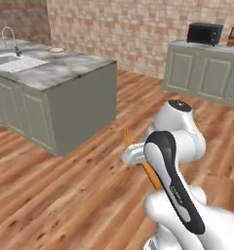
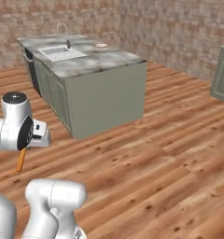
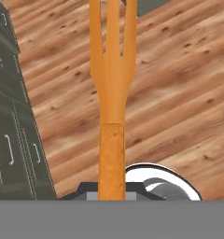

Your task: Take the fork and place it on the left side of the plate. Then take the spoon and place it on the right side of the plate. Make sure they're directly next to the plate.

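A: Why did the fork (image 3: 112,93) stick out ahead of the jaws?

B: They were nearly shut on its handle, carrying it over the floor (image 1: 65,195). The plate (image 2: 101,45) sat far off on the island worktop (image 2: 95,60).

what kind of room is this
A rendered home kitchen: an island counter with a sink and faucet, and wall cabinets carrying a toaster oven.
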Motion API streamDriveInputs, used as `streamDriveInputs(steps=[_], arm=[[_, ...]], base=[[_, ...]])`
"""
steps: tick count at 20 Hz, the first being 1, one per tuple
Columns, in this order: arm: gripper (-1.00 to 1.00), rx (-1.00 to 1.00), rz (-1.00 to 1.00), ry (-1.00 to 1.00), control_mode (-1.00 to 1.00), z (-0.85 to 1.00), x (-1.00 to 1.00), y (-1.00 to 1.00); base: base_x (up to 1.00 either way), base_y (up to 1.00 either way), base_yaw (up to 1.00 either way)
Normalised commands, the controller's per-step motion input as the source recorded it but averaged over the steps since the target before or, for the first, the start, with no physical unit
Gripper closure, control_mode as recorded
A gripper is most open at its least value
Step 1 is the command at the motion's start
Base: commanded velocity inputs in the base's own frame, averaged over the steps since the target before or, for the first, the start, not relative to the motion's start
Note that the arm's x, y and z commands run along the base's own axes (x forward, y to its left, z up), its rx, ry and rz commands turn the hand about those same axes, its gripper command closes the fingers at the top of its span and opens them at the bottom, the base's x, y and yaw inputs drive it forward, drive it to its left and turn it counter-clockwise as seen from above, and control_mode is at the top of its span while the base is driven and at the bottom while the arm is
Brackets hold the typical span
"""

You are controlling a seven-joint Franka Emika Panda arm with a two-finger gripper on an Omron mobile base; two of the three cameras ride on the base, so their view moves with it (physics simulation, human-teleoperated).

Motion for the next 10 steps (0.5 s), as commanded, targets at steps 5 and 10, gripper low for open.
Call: streamDriveInputs(steps=[5,10], arm=[[1.00,0.00,0.00,0.00,1.00,0.00,0.00,0.00],[1.00,0.00,0.00,0.00,1.00,0.00,0.00,0.00]], base=[[0.44,0.00,-0.57],[0.69,0.00,-0.32]])
